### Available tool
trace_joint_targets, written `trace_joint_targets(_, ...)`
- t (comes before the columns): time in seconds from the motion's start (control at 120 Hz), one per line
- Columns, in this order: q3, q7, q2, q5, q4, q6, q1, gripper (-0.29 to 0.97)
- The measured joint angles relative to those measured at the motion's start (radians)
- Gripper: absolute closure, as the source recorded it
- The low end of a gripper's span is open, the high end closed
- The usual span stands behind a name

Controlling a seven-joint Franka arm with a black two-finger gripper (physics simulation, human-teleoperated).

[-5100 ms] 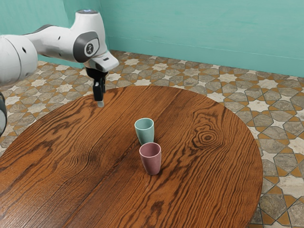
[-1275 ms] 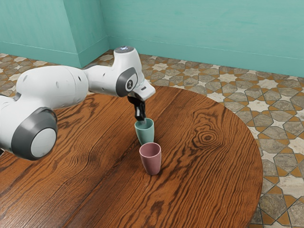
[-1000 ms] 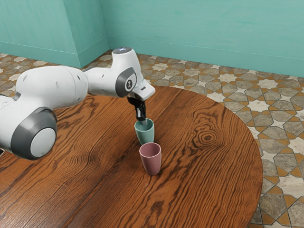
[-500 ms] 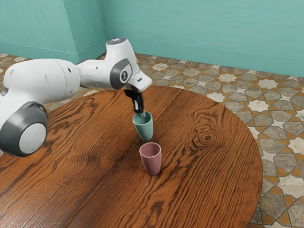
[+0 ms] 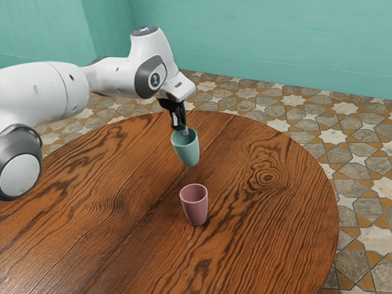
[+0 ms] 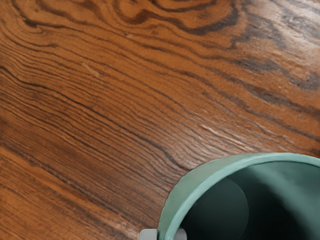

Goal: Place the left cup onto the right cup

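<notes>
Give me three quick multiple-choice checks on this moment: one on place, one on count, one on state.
1. Where is the teal cup relative to the pink cup?
A. Nested in it
B. In the air, apart from it
C. Lying beside it on the table

2. How many cups are in the exterior view?
A. One
B. Two
C. Three

3. The gripper is:
A. Open, clear of both cups
B. Shut on the pink cup
C. Shut on the teal cup

Answers:
1 B: it hangs tilted, clear of the table.
2 B: one teal, one pink.
3 C: the fingers pinch its rim and it hangs from them.
</notes>
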Motion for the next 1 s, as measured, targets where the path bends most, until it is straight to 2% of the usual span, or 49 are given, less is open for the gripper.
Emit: trace_joint_targets(1.0, -0.002, -0.085, -0.127, -0.053, -0.102, 0.011, -0.081, 0.79)
